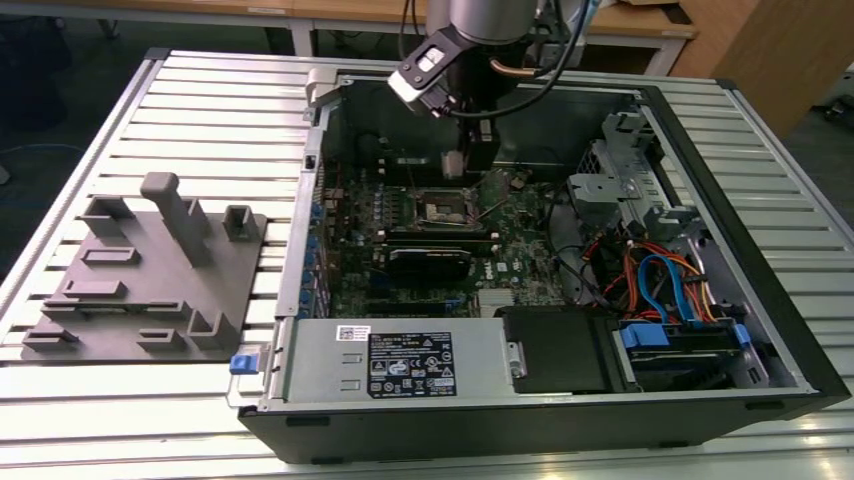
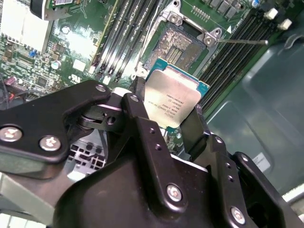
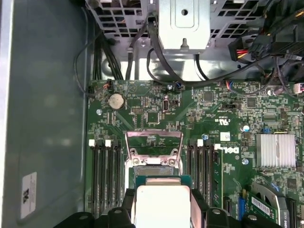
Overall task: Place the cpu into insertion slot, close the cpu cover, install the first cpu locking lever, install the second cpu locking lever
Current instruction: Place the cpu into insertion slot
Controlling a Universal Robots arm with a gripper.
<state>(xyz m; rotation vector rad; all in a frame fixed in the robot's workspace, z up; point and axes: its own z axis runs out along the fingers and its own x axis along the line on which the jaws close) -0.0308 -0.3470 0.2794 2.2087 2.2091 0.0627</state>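
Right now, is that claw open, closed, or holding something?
Claw: closed on the cpu, gripping it by two opposite edges; the cpu is not yet seated in the insertion slot.

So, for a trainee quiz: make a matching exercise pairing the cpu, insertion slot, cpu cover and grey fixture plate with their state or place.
1 cpu
2 insertion slot
3 cpu cover
4 grey fixture plate

A swung open
B on the table beside the case
C held in the gripper
D empty, contacts bare

Pairs: 1-C, 2-D, 3-A, 4-B
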